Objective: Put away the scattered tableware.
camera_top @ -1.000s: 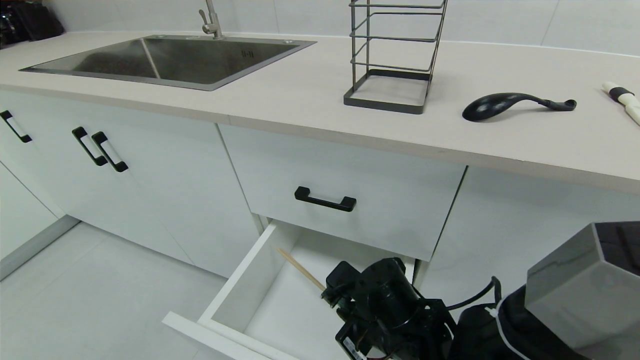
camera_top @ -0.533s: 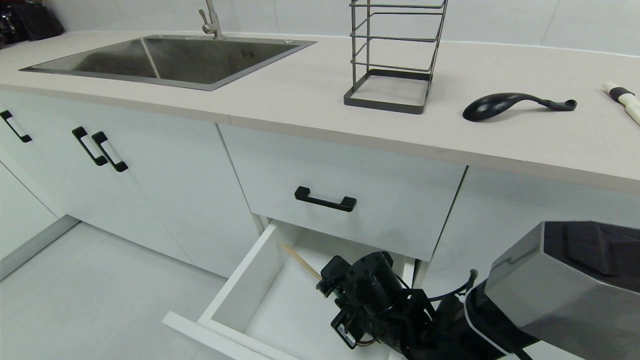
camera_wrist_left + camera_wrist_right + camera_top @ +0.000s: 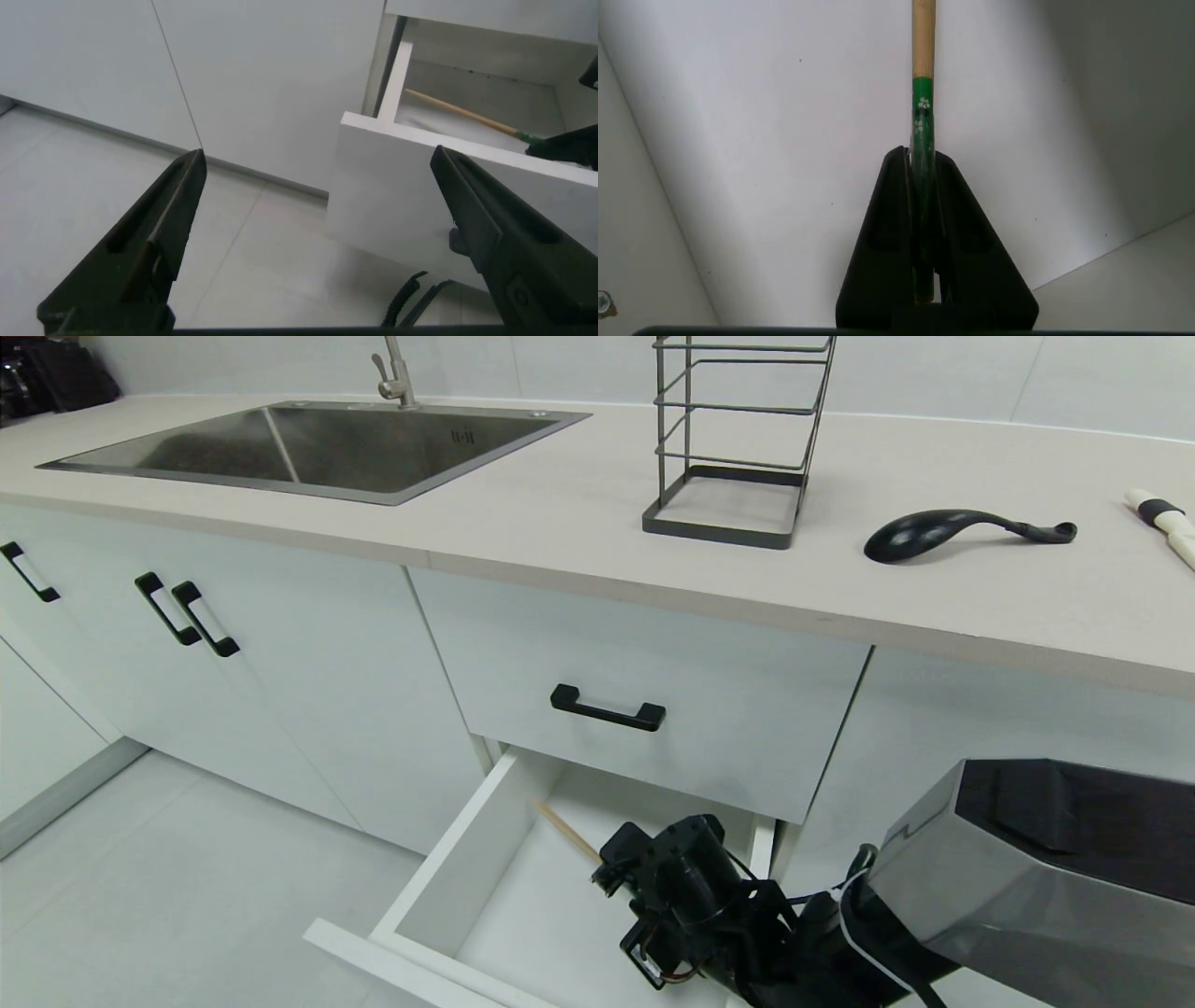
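A kitchen unit's lower drawer (image 3: 439,859) stands pulled out, its white front toward the near side. The right gripper (image 3: 605,875) hangs inside it. Its jaws are pressed together on a wooden chopstick (image 3: 568,831), pinching the stick on its green-painted band. The bare wood runs from the gripper toward the drawer's far left corner, above the white drawer bottom. Whether the tip touches the bottom cannot be told.

The left gripper (image 3: 318,163) hangs over the tiled floor (image 3: 112,177) beside the drawer's front, its two dark fingers spread wide and holding nothing.

On the counter (image 3: 560,513) above, a black spoon (image 3: 962,530) lies on the right, bowl to the left and hooked handle to the right. It sits well apart from the drawer and just right of an upright wire rack (image 3: 738,439). A steel sink (image 3: 317,443) is set into the counter at the far left. The upper drawer (image 3: 653,700) – black bar handle at its middle – is shut.
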